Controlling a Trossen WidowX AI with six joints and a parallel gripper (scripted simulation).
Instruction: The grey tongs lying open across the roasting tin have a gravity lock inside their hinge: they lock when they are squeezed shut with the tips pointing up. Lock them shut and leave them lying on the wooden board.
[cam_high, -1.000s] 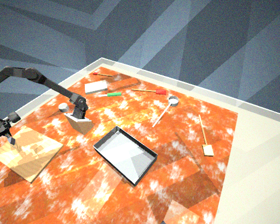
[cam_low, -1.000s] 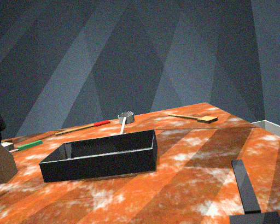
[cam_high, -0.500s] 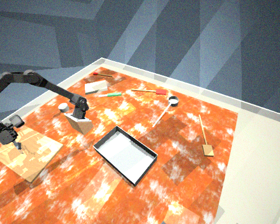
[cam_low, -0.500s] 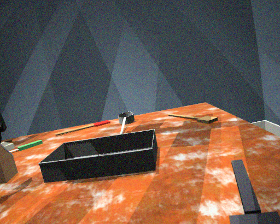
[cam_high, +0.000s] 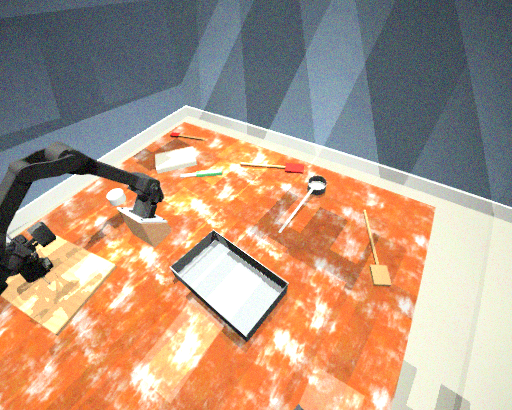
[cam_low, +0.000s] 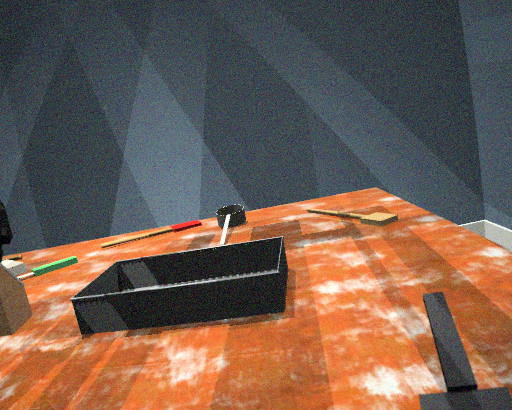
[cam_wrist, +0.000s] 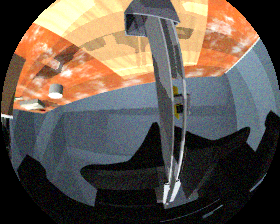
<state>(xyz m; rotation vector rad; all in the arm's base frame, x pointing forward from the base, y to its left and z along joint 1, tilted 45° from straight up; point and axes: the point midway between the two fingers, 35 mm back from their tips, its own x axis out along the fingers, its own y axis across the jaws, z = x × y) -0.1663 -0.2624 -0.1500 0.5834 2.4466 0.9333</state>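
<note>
The black gripper (cam_high: 38, 269) (cam_wrist: 169, 148) hangs over the wooden board (cam_high: 80, 267) (cam_wrist: 135, 47) at the left in the top view. It is shut on the grey tongs (cam_wrist: 164, 75). In the wrist view their two long arms lie close together with a narrow gap. The dark block at one end shows against the board, and the pale end shows low in the view, away from it. Small yellow and black parts show beside the arms. Whether the lock is engaged cannot be told. The roasting tin (cam_high: 227, 282) (cam_low: 185, 302) stands empty, away from the gripper.
The arm's base stands on a brown block (cam_high: 150, 232) beside a white cylinder (cam_high: 116, 196) (cam_wrist: 55, 91). Behind are a white block (cam_high: 176, 159), a green-handled tool (cam_high: 209, 174) (cam_low: 55, 265), a red-ended tool (cam_high: 294, 168) (cam_low: 186, 225), a ladle (cam_high: 298, 209) and a wooden spatula (cam_high: 380, 275) (cam_low: 379, 218).
</note>
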